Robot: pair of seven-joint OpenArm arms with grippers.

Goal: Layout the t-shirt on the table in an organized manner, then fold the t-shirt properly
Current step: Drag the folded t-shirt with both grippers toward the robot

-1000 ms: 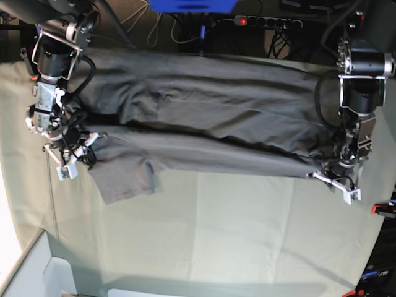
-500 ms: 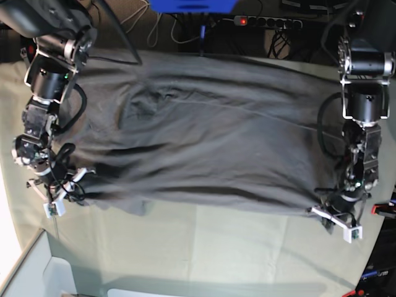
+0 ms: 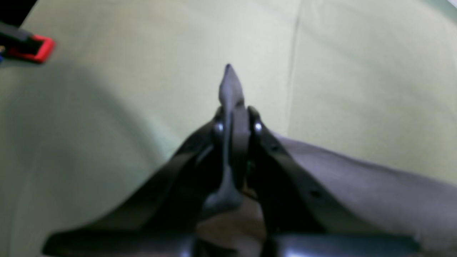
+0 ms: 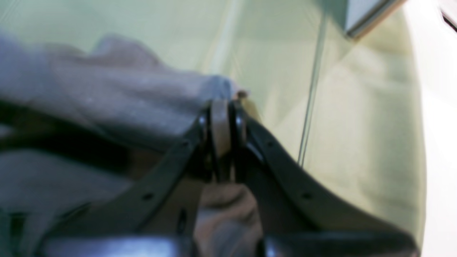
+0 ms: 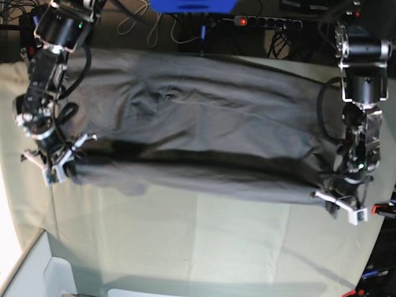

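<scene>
Left pincer (image 5: 339, 204): clamped on t-shirt (image 5: 204, 136) corner, 4 o'clock.
Right pincer (image 5: 59, 166): clamped, 8 o'clock corner.
Axis: you see it span 9-to-3 across tabletop (image 5: 216, 247).

Beyond the far edge of the table, a black power strip (image 5: 267, 22) with a lit red switch lies among loose cables (image 5: 143, 28), and a blue object (image 5: 193, 5) sits just left of it at the top of the base view. A red clip (image 5: 383, 210) shows at the table's right edge, and the left wrist view shows a red clip (image 3: 34, 48) at the edge too. Past the near left corner stands a pale box-like object (image 5: 37, 269).
</scene>
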